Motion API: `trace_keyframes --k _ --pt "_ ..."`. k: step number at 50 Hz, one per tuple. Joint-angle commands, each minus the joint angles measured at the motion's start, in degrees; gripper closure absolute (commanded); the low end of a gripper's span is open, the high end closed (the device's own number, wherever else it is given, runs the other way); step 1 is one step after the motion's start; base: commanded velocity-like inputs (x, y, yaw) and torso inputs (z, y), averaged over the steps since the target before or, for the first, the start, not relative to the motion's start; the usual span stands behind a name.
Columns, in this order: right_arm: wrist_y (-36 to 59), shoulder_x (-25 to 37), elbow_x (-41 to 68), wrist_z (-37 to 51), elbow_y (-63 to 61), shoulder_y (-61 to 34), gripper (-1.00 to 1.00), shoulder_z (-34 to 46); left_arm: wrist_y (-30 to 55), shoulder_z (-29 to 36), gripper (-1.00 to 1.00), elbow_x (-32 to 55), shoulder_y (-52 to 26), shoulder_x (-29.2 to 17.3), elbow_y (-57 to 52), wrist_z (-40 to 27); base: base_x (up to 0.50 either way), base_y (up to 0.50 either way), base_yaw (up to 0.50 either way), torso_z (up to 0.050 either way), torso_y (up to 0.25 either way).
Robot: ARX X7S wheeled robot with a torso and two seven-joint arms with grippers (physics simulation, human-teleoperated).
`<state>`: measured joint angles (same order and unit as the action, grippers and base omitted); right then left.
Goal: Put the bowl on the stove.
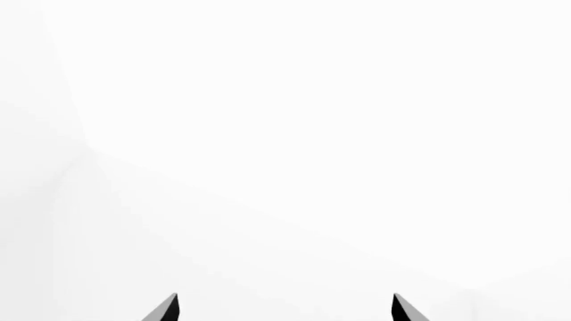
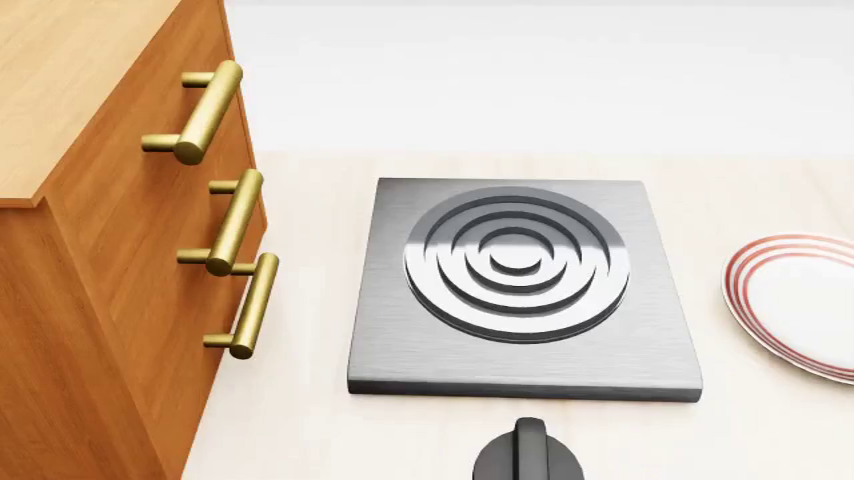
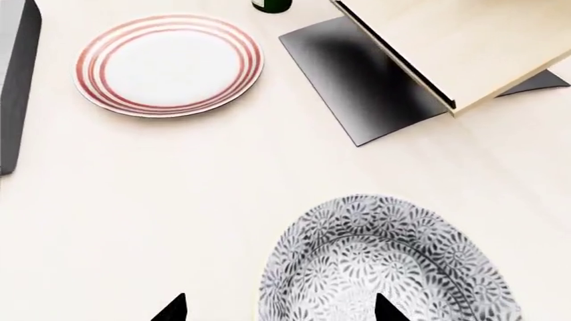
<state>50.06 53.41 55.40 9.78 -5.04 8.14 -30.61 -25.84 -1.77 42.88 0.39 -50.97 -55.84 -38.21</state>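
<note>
Burner top of stove (image 2: 523, 285) unobstructed in head view. Flanked at frame left by wooden drawer cabinet (image 2: 94, 250) with protruding brass handles (image 2: 234, 222); red-ringed plate (image 2: 798, 300) at right edge; black knob (image 2: 530, 455) just below. Open tabletop (image 3: 134, 200) between plate and bowl (image 3: 384, 264).

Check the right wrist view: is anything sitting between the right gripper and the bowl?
Nothing visible. The bowl lies just ahead of the open right gripper, over bare tabletop. The plate sits well beyond it, and the stove's burner is bare.
</note>
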Motion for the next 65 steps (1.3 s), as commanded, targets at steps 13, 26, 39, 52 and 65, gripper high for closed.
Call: trace_keyframes --k 13,26,39,52,65 --pt "-2.5 -3.5 -4.4 -1.0 4.0 -3.8 -1.00 5.8 -0.2 -0.5 -1.00 -0.9 -0.2 0.8 0.3 1.3 0.00 0.00 0.00 0.000 0.000" --pt "-3.0 -4.7 -5.1 -0.6 5.9 -3.3 -1.00 6.0 -0.2 -0.1 -1.00 -1.1 -0.4 0.5 0.4 1.2 0.00 0.00 0.00 0.000 0.000" --pt "-3.3 -6.1 -6.0 0.1 8.2 -5.1 -1.00 7.9 -0.1 0.6 -1.00 -1.4 -0.6 0.4 0.3 1.1 0.00 0.00 0.00 0.000 0.000" --pt "-3.6 -6.4 -6.0 0.0 7.9 -4.8 -1.00 7.9 -0.4 0.7 -1.00 -1.5 -0.5 0.2 0.4 0.9 0.00 0.00 0.00 0.000 0.000" --pt "-4.9 -6.5 -7.4 -0.1 8.1 -3.7 1.00 8.2 -0.7 0.8 -1.00 -1.5 -0.5 0.0 0.4 0.7 0.00 0.00 0.00 0.000 0.000"
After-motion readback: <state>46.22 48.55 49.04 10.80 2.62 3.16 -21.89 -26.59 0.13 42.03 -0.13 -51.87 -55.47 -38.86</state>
